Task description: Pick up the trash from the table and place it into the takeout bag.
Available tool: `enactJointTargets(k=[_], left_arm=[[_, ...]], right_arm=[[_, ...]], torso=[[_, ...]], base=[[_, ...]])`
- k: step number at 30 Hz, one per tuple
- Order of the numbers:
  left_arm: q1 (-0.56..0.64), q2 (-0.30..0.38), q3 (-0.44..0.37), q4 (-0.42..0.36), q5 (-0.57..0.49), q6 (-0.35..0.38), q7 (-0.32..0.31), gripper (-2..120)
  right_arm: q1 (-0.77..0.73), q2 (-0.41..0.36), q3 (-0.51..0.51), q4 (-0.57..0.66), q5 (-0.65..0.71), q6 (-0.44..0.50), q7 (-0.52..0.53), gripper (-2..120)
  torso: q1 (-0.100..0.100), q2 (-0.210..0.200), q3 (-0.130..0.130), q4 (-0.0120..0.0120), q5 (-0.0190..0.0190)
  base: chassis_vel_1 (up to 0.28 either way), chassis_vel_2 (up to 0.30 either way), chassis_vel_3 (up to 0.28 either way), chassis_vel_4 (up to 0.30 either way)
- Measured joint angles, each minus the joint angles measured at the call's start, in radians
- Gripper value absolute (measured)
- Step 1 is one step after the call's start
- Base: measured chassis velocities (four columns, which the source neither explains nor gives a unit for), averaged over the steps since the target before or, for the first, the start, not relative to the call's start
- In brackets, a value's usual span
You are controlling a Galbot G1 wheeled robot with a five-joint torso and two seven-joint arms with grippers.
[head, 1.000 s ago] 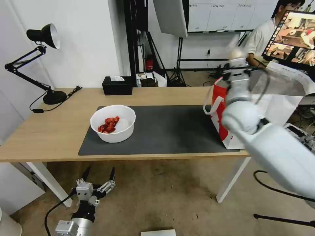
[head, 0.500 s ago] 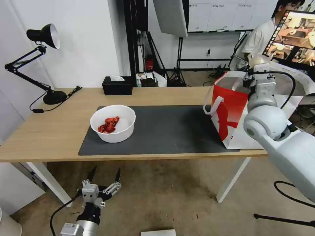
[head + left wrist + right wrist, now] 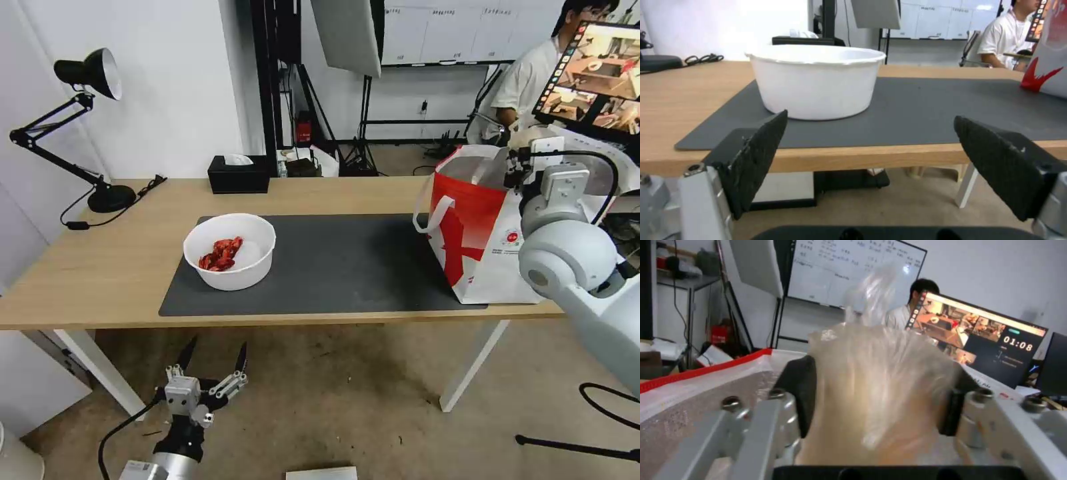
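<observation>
The tabletop (image 3: 120, 267) is of light wood and stands on white legs. A dark grey mat (image 3: 347, 267) lies on its middle part. On the mat stand a white bowl (image 3: 230, 251) with red shells and, at the right end, a red and white bag (image 3: 480, 233). Behind, directly on the wood, are a black tissue box (image 3: 238, 174) and the base of a black lamp (image 3: 110, 198).

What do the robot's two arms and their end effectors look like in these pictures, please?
Both arms are pale grey-white with rounded joint housings. The left end effector has two slim black pointed fingers with rough dark pads on silver metal linkages, and a black cable loops from its wrist. The right end effector has black pads on silver bolted brackets; a black cable arcs over its wrist.
</observation>
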Motion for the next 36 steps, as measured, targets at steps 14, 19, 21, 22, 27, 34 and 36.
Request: enactJointTargets(k=[14,19,21,22,27,34,36], left_arm=[[0.001,-0.003,0.007,-0.008,0.004,0.003,0.001,100],[0.001,-0.013,0.012,-0.008,0.005,0.004,0.001,100],[0.000,-0.017,0.015,-0.007,0.007,0.004,0.001,100],[0.000,-0.017,0.015,-0.007,0.007,0.004,0.001,100],[-0.001,-0.018,0.017,-0.005,0.008,0.005,0.001,100],[-0.005,-0.014,0.018,-0.005,0.008,0.011,0.001,100],[-0.005,-0.014,0.018,-0.005,0.008,0.011,0.001,100]], right_arm=[[0.016,-0.024,-0.002,0.004,0.045,-0.024,-0.024,100],[0.046,-0.024,-0.020,-0.020,0.054,-0.033,-0.048,100],[0.053,-0.024,-0.023,-0.028,0.063,-0.036,-0.052,100],[0.053,-0.024,-0.023,-0.028,0.063,-0.036,-0.052,100],[0.056,-0.021,-0.026,-0.034,0.070,-0.038,-0.053,100],[0.049,-0.014,-0.026,-0.032,0.070,-0.037,-0.054,100],[0.047,-0.014,-0.025,-0.031,0.069,-0.036,-0.054,100]], torso=[[0.000,0.000,0.000,0.0000,0.0001],[0.000,0.000,0.000,0.0000,0.0000],[0.000,0.000,0.000,0.0000,0.0000],[0.000,0.000,0.000,0.0000,0.0000],[0.000,0.000,0.000,0.0000,0.0000],[0.000,0.000,0.000,0.0000,0.0000],[0.000,0.000,0.000,0.0000,0.0000]], base=[[0.000,0.000,0.000,0.000],[0.000,0.000,0.000,0.000],[0.000,0.000,0.000,0.000],[0.000,0.000,0.000,0.000],[0.000,0.000,0.000,0.000],[0.000,0.000,0.000,0.000],[0.000,0.000,0.000,0.000]])
